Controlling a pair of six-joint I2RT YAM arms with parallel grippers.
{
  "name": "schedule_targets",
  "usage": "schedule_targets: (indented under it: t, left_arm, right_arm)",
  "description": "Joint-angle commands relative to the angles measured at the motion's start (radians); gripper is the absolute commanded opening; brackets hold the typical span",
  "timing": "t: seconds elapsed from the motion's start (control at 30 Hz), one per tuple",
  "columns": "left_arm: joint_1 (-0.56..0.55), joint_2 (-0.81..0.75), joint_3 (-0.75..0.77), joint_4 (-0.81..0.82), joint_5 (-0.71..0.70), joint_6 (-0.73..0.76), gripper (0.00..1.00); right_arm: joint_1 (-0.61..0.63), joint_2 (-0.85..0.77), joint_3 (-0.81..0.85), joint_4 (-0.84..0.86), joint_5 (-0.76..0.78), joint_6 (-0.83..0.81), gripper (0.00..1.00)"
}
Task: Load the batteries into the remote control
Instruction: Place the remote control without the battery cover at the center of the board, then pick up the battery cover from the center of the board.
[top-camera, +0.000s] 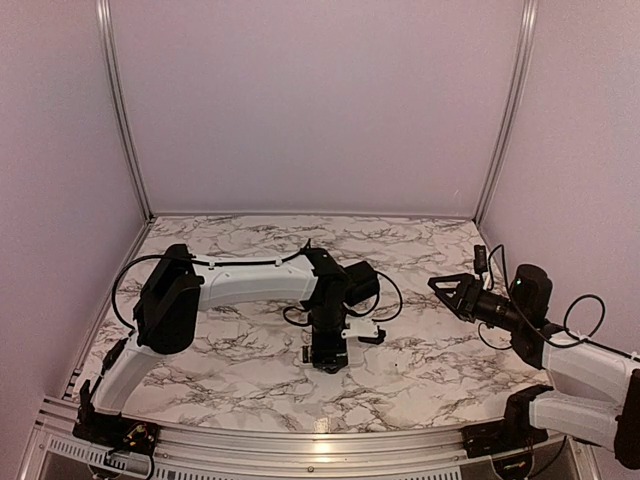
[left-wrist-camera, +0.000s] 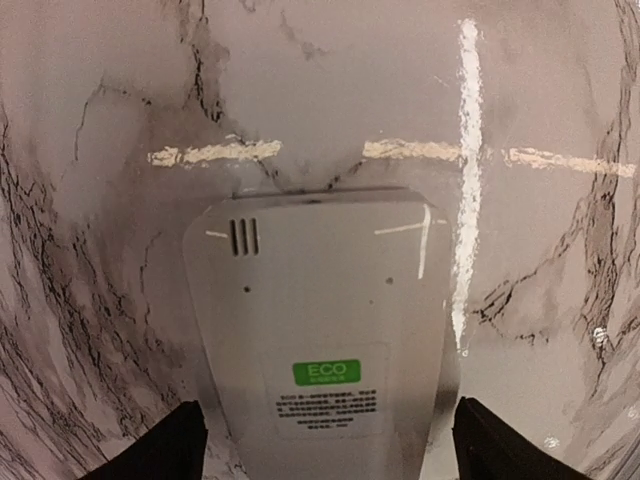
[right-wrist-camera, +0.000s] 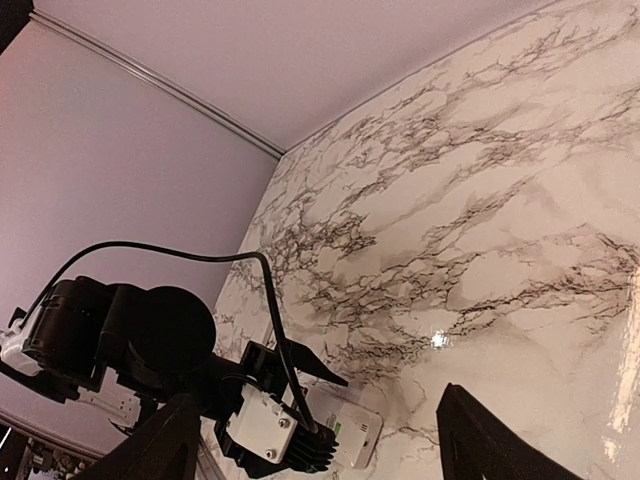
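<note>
The remote control (left-wrist-camera: 320, 330) lies flat on the marble table with its back up, showing a green ECO label and small print. My left gripper (left-wrist-camera: 325, 462) is open and points down over it. Its fingers (left-wrist-camera: 175, 450) stand on either side of the remote's near part, with a small gap to each edge. From above, my left gripper (top-camera: 326, 360) covers most of the remote (top-camera: 306, 353). My right gripper (top-camera: 446, 292) is open and empty, raised at the right, and faces the left gripper. The remote also shows in the right wrist view (right-wrist-camera: 352, 432). No batteries are in view.
The marble table (top-camera: 250, 240) is walled by lilac panels at the back and both sides. White reflections of light cross the tabletop just beyond the remote. The left arm's cable (right-wrist-camera: 200, 258) loops above its wrist.
</note>
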Motion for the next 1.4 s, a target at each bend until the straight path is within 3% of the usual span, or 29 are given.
schedule_targets:
  t: [0.0, 0.2, 0.37, 0.6, 0.73, 1.0, 1.37]
  left_arm:
    - [-0.003, -0.035, 0.030, -0.014, -0.011, -0.021, 0.99]
    - [0.042, -0.176, -0.034, 0.057, -0.039, -0.108, 0.99]
    - [0.187, -0.406, -0.325, 0.251, -0.022, -0.314, 0.99]
    - [0.291, -0.630, -0.705, 0.341, -0.113, -0.492, 0.98]
    - [0.353, -0.666, -0.801, 0.330, -0.101, -0.452, 0.86]
    - [0.408, -0.594, -0.815, 0.296, -0.089, -0.450, 0.57]
    - [0.410, -0.554, -0.838, 0.307, -0.029, -0.505, 0.36]
  right_arm:
    - [-0.009, -0.004, 0.009, 0.015, -0.010, -0.009, 0.80]
    - [-0.010, -0.004, 0.022, 0.024, -0.007, -0.039, 0.80]
    - [-0.010, 0.006, 0.048, 0.004, -0.001, -0.096, 0.80]
    - [-0.010, 0.036, 0.050, 0.053, -0.030, -0.114, 0.79]
    - [-0.010, 0.066, 0.041, 0.097, -0.045, -0.104, 0.79]
    - [-0.010, 0.085, 0.041, 0.119, -0.061, -0.099, 0.78]
    - [-0.010, 0.089, 0.041, 0.117, -0.063, -0.109, 0.77]
